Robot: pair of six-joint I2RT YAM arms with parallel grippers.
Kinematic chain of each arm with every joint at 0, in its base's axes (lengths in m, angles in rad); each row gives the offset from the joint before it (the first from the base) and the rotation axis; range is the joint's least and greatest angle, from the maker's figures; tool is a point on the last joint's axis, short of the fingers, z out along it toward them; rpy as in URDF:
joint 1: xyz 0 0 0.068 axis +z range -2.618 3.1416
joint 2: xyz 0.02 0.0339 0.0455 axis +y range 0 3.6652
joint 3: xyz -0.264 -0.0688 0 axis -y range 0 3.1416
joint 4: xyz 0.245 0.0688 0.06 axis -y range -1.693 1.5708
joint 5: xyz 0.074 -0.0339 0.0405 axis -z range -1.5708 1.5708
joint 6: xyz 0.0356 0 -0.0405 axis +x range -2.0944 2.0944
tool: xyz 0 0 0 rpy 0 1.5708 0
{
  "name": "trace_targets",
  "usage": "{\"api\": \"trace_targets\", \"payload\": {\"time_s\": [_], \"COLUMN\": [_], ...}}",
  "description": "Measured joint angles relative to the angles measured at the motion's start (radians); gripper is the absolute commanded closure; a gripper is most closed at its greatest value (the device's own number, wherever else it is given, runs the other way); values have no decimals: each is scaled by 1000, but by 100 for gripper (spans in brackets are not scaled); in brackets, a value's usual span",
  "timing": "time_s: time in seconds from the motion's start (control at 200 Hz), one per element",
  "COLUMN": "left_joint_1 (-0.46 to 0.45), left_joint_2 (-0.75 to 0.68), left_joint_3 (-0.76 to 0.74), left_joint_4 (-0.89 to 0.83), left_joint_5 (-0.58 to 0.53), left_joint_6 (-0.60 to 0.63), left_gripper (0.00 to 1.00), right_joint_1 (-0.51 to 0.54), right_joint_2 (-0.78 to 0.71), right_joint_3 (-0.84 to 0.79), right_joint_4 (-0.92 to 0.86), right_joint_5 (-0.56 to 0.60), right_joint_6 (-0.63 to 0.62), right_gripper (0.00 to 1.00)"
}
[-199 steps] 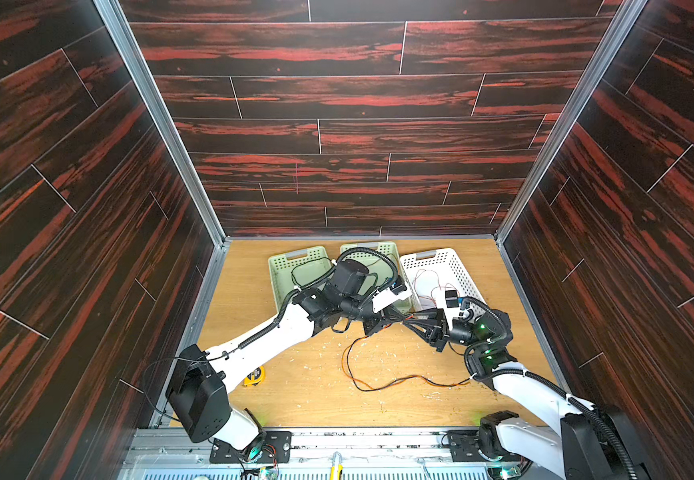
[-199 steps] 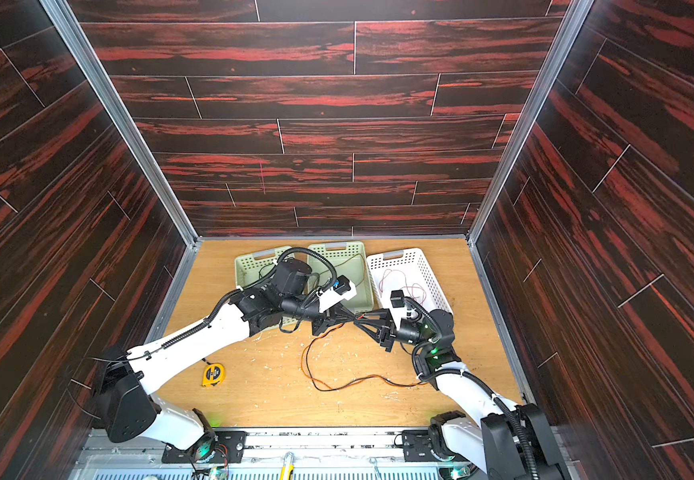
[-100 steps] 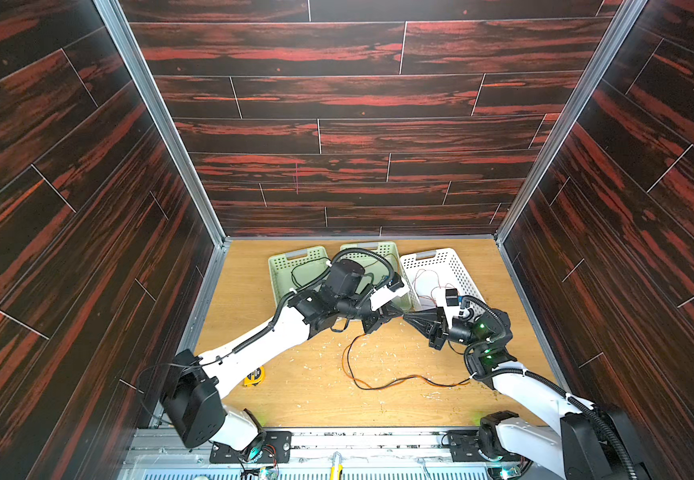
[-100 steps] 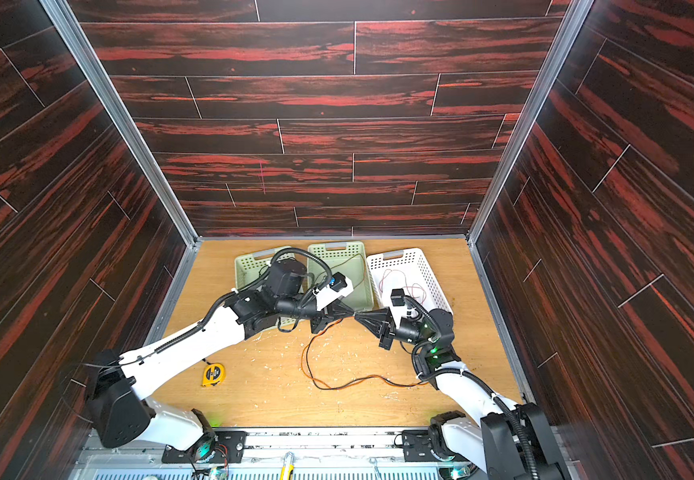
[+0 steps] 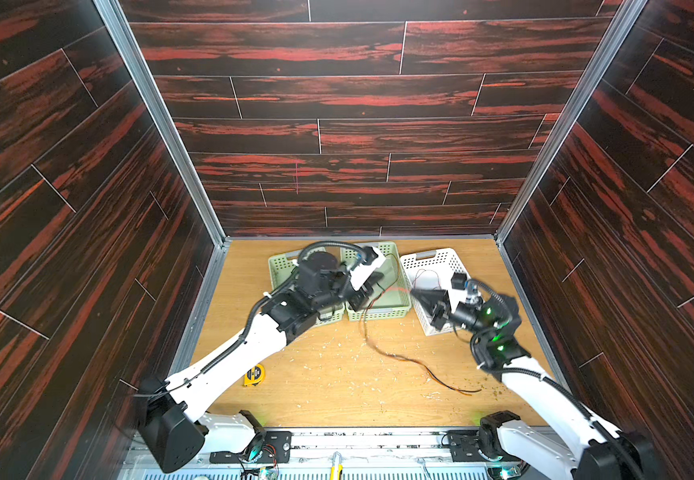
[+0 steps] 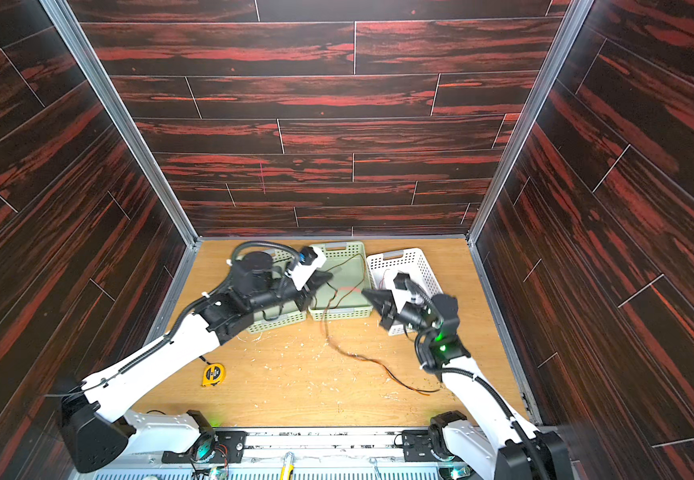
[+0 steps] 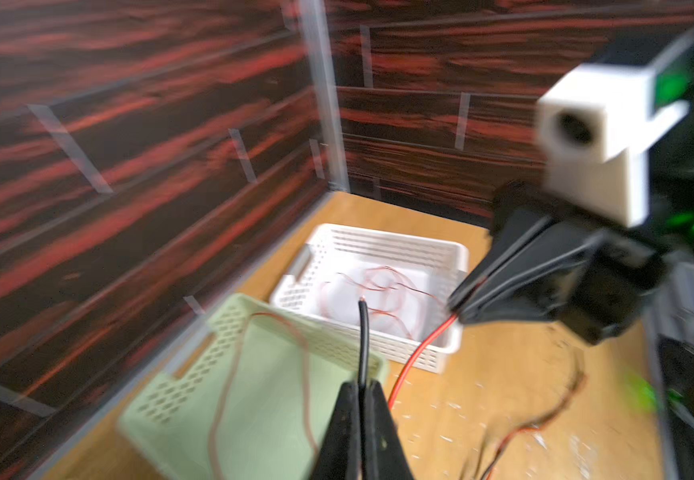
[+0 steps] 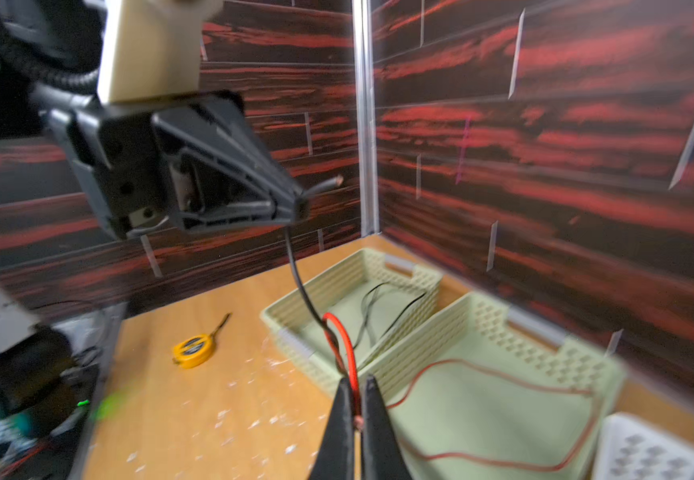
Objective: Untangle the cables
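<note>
**Left gripper** [image 7: 361,388]: jaws pressed together on a black wire [image 7: 362,332], whose cut end pokes just past the tips. **Right gripper** [image 8: 358,388]: jaws likewise together, pinching a red wire [image 8: 347,338] close to its stripped end. Both grippers are held above the table [image 5: 337,395], near each other, over the front of the middle green basket [image 5: 378,316] and the white basket [image 5: 434,257]. In the right wrist view the black wire drops from the left gripper and twists round the red one just short of the right gripper. Below that, in both top views, the joined pair [image 5: 399,358] hangs to the table and trails toward the right arm. Other cables lie in the baskets: black ones [image 8: 364,311] in the left green basket [image 8: 430,286], an orange-red loop [image 8: 503,375] in the middle one, and thin ones [image 7: 378,278] in the white one. A yellow tape measure [image 5: 254,375] lies well apart.

**Likely hazards:**
- Each grip sits very near a wire end, so a sharp pull could slide a wire out of the tips.
- Drawing the grippers apart while the twist remains could tighten it into a knot instead of opening it.
- The hanging length may catch on the middle basket's rim and drag the basket.
- Too hard a pull could strip or snap so thin a wire.
</note>
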Motion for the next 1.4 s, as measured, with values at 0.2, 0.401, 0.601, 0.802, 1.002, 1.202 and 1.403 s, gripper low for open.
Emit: {"api": "trace_targets", "payload": {"time_s": [0.2, 0.401, 0.601, 0.802, 1.002, 1.202, 1.403], "left_joint_1": [64, 149, 249, 325, 385, 396, 420], "left_joint_2": [2, 37, 96, 138, 181, 211, 261], "left_joint_3": [135, 340, 434, 460, 586, 702, 801], "left_joint_4": [-13, -20, -23, -26, -23, -19, -29], "left_joint_5": [-61, -79, -87, -85, -89, -83, -83], "left_joint_6": [-21, -46, -98, -156, -201, -220, -232], "left_gripper": [100, 100, 100, 100, 100, 100, 100], "right_joint_1": [0, 0, -5, -77, -114, -144, -152], "right_joint_2": [23, 33, 4, -76, -158, -272, -332], "right_joint_3": [253, 374, 346, 230, 79, -44, -110], "right_joint_4": [-186, -302, -372, -401, -420, -437, -443], "right_joint_5": [58, 121, 178, 192, 225, 267, 320], "right_joint_6": [-114, -201, -266, -254, -195, -143, -111], "right_gripper": [100, 100, 100, 100, 100, 100, 100]}}
